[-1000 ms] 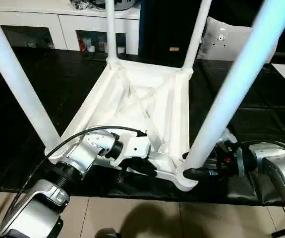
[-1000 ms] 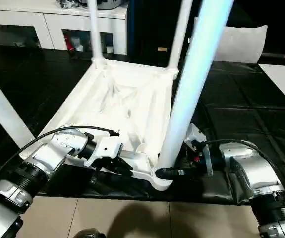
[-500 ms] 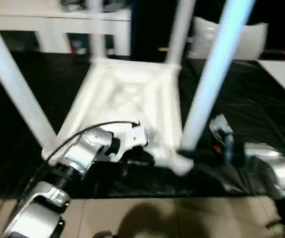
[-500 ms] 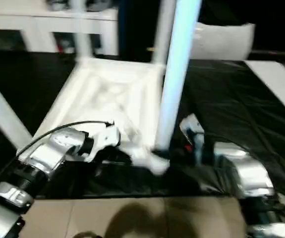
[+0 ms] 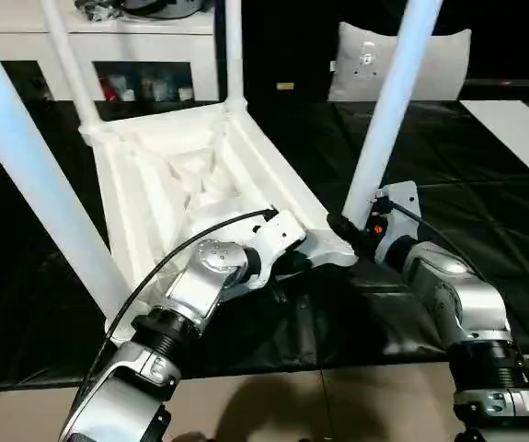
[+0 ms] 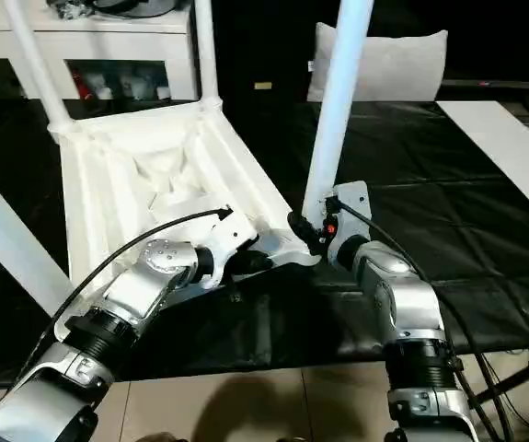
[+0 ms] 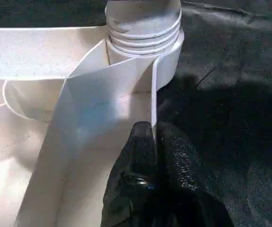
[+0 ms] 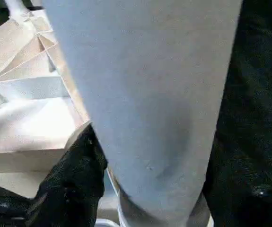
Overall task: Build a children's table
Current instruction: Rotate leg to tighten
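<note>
The white plastic rectangular tabletop (image 5: 167, 189) is lying upside down on the black-covered counter (image 5: 485, 193), its X-ribbed underside facing up and its near left corner pointing toward the robot. Four long white tapered tube legs are standing up from the round corner sockets: the near left leg (image 5: 39, 175), the two far legs (image 5: 69, 60) (image 5: 234, 51), and the near right leg (image 5: 388, 110).

The left gripper (image 7: 153, 142) is pinching the thin side wall of the tabletop, its black fingers pressed together on that wall just beside the near right corner socket (image 7: 145, 33).

The right gripper (image 5: 345, 226) is sitting at the foot of the near right leg, with one black finger (image 8: 76, 175) on either side of the tube and the jaws closed around it.

A white cabinet with glass doors (image 5: 108, 55) is standing beyond the counter's far edge, and a white cushion-like object (image 5: 430, 60) is lying at far right.
</note>
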